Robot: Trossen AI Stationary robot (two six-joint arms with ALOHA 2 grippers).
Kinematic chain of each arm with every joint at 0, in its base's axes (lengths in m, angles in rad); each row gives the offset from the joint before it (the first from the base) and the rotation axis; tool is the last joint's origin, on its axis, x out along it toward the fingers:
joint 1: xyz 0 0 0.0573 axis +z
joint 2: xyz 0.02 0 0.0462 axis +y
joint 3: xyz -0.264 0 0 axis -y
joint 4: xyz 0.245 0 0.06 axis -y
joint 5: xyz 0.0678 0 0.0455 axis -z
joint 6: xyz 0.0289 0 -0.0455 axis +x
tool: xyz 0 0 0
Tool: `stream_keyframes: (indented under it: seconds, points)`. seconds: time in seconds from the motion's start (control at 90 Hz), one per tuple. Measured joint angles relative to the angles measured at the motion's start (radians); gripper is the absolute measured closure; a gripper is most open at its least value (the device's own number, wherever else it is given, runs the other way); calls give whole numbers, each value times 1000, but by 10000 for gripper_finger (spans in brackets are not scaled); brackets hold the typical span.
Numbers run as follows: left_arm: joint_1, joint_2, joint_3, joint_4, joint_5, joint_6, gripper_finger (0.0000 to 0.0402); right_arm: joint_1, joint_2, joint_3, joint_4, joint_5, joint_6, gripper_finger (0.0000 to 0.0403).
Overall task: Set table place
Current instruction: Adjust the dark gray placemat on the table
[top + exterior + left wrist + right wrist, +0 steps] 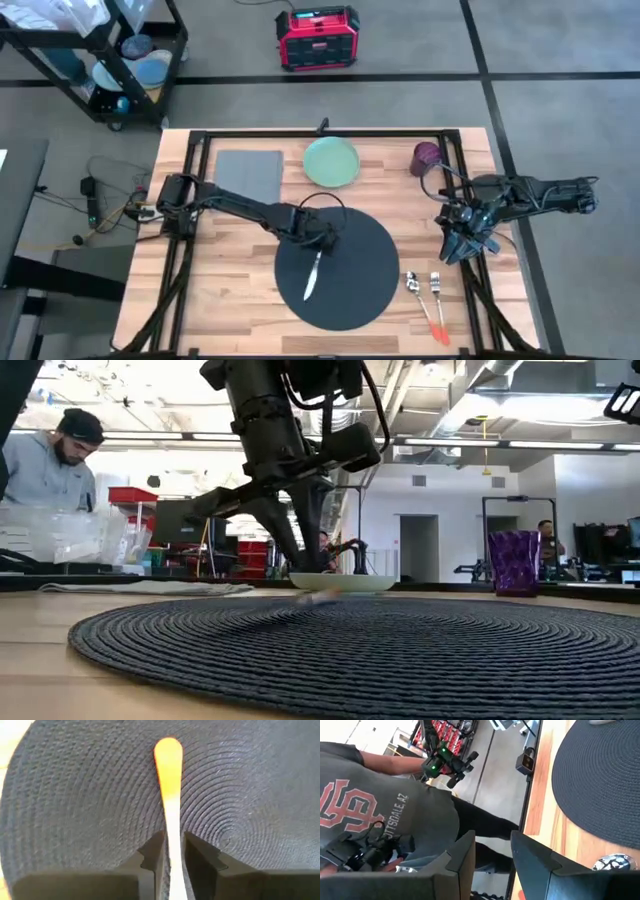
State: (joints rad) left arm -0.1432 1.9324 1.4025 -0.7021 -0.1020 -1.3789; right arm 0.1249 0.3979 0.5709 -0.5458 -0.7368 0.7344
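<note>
**Knife Lies on the Mat**

Woven rings of the big round black-grey placemat (400,650) fill the front of the low view. It lies flat on the light-wood plank table (225,300), near the middle.

The left gripper (318,243) is over the mat. Its two dark fingers (150,857) are almost shut, with only a thin gap. They are above a slim silver knife with an orange handle (312,275). The knife lies on the mat.

The right gripper (462,240) waits at the right side of the table, well apart from the mat. Its fingers are a little open and hold nothing.

A silver spoon with an orange handle (413,286) and a silver fork with an orange handle (436,290) lie side by side on the wood, just right of the mat. A pale green round plate (331,162) sits behind the mat. A flat grey napkin (248,172) lies to the left of the plate. A purple cup (426,155) stands at the back right.

I think the step now is picking the knife up. Next, the fingers should close on it and lift straight up, so the knife does not get dragged. The plate, the napkin, the spoon, the fork and the cup still look like they need their places.
</note>
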Motion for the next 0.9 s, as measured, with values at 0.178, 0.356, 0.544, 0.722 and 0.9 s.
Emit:
stream_keyframes:
  seconds: [0.178, 0.356, 0.544, 0.722, 0.9]
  points:
    - [0, 0, 0, 2, -1, -19, 318, 0, 0, 0, 0, 0, 0, 290]
    - [5, 0, 1, 116, -1, -10, 313, 0, 0, 0, -1, 0, -6, 290]
    - [16, 0, 1, 138, -50, -71, 313, 0, 0, 0, -4, 0, -9, 290]
    - [51, 0, 1, 408, -54, 91, 314, -3, 0, 0, -25, 2, -12, 290]
    - [60, 67, 2, 496, -2, 129, 365, -3, 0, 0, -47, 4, -9, 290]
